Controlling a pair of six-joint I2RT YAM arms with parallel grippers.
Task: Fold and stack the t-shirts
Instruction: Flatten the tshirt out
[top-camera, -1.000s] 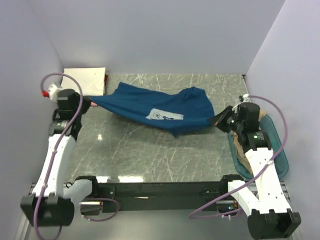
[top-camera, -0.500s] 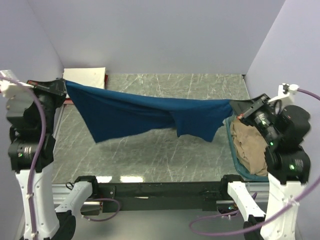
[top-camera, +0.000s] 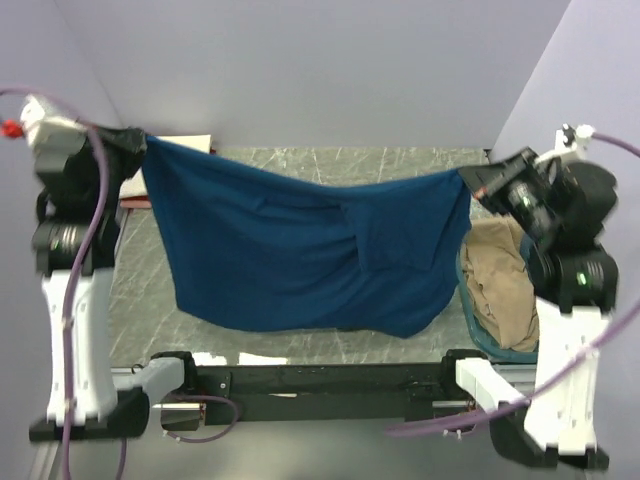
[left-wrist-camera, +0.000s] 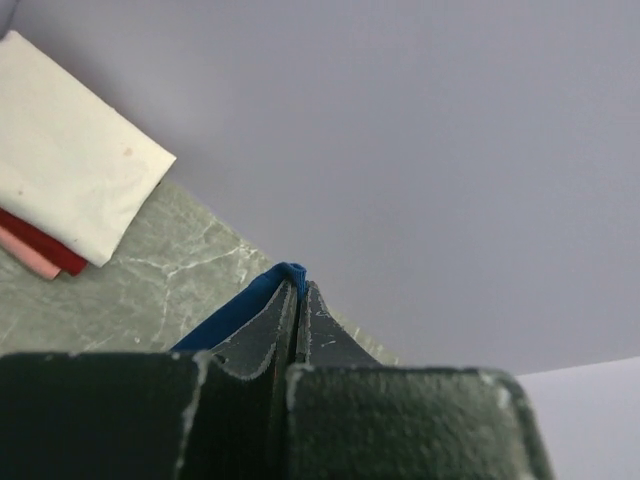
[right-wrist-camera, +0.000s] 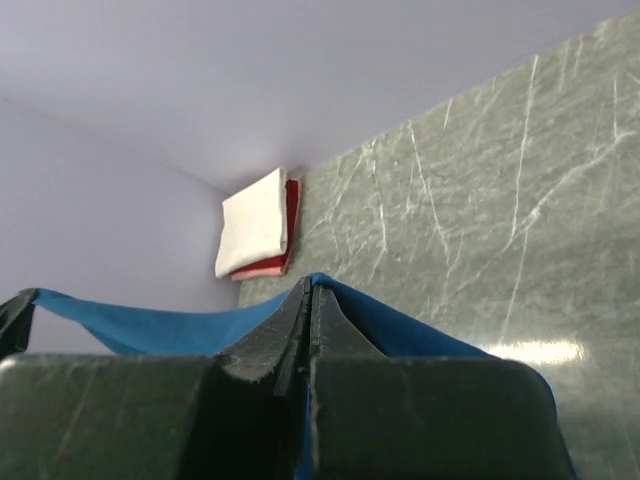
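High above the marble table (top-camera: 400, 165), the left gripper (top-camera: 135, 143) and right gripper (top-camera: 472, 180) were each clamped tight on a top corner of the dark blue t-shirt (top-camera: 300, 260), stretching it wide so it hung flat, apparently ready to be laid down for folding.

Both arms raised high, spread wide apart. Left end effector (top-camera: 141, 139) and right end effector (top-camera: 468, 178) point inward, jaws clamped on dark blue t-shirt (top-camera: 300, 250) edges.

place: robot lab cell; plain lilac walls (top-camera: 300, 70); marble-pattern table (top-camera: 400, 165)
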